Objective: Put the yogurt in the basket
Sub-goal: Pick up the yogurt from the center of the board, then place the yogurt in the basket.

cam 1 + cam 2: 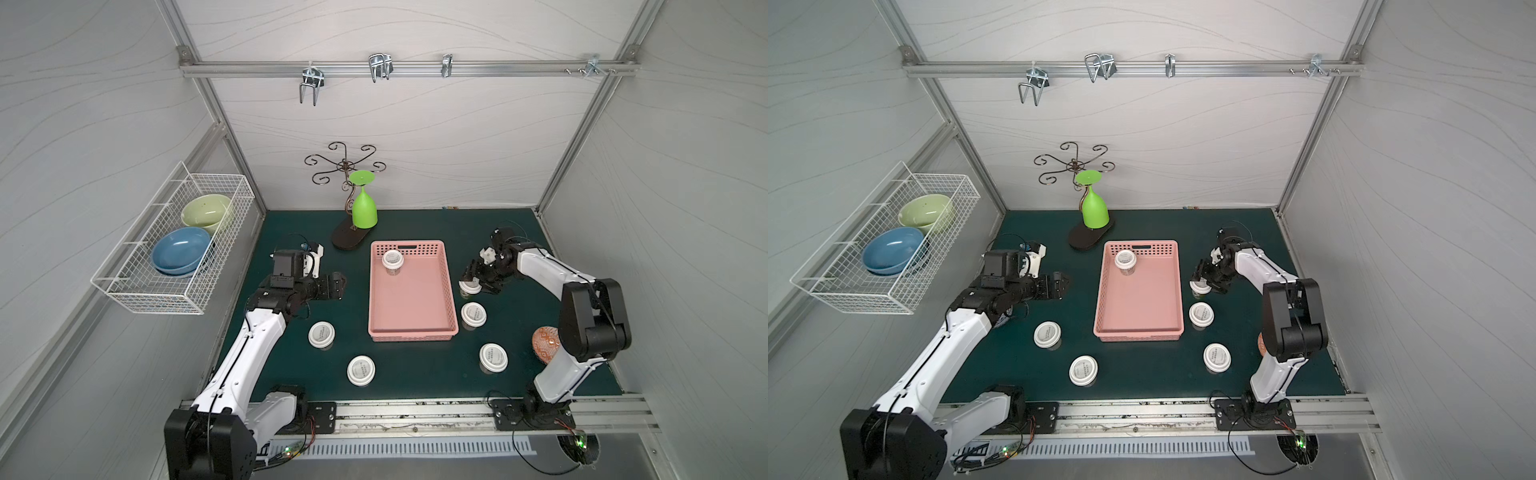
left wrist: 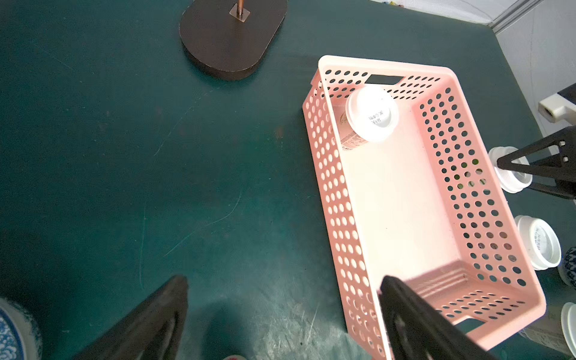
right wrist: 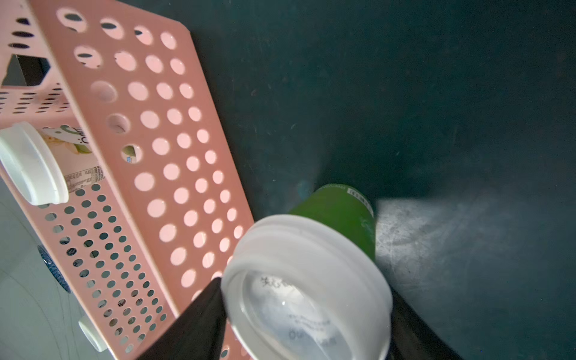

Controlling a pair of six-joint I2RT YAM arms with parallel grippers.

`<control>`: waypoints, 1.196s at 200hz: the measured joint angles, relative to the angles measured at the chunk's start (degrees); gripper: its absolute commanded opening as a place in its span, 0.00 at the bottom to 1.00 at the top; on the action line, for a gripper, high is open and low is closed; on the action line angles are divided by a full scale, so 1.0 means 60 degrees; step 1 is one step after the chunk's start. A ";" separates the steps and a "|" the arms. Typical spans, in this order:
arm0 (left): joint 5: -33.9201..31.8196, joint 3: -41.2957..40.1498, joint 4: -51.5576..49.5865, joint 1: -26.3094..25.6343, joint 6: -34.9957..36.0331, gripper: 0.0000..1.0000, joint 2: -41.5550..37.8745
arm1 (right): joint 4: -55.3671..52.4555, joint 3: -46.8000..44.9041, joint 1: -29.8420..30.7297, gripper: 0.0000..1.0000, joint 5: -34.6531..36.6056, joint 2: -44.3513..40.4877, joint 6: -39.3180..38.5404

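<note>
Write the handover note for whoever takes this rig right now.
Left gripper: open, empty, over the mat left of the basket.
Right gripper: jaws either side of the lid of a yogurt cup standing on the mat just right of the basket; a firm grip cannot be confirmed.
Done: one cup stands in the basket's far left corner.
To do: the flanked cup, plus four loose cups on the mat, two on the basket's left side, two on its right.

White wavy-grain walls (image 1: pixel 457 137) w/ alu rail (image 1: pixel 498 68) & hooks (image 1: pixel 380 66); dk green bench (image 1: pixel 415 365); wire basket (image 1: pixel 145 286) wall-mounted.
</note>
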 measured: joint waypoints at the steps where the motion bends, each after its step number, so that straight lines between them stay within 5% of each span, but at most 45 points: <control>1: 0.0000 0.0000 0.0000 0.0000 0.0000 1.00 0.0000 | 0.0000 0.0000 0.0004 0.70 0.0000 0.0000 -0.0004; 84: -0.0004 -0.0022 0.0025 0.0036 0.0004 0.99 -0.0022 | -0.0714 0.0295 0.0000 0.70 0.0215 -0.0878 -0.0149; 162: -0.0004 -0.0058 0.0029 0.0127 0.0007 0.99 -0.0069 | -0.2095 0.2976 0.0729 0.71 0.0277 -0.1351 -0.0098; 239: -0.0004 -0.0080 0.0033 0.0226 0.0011 0.99 -0.0073 | -0.2146 0.5377 0.2572 0.71 0.0175 0.1249 0.0240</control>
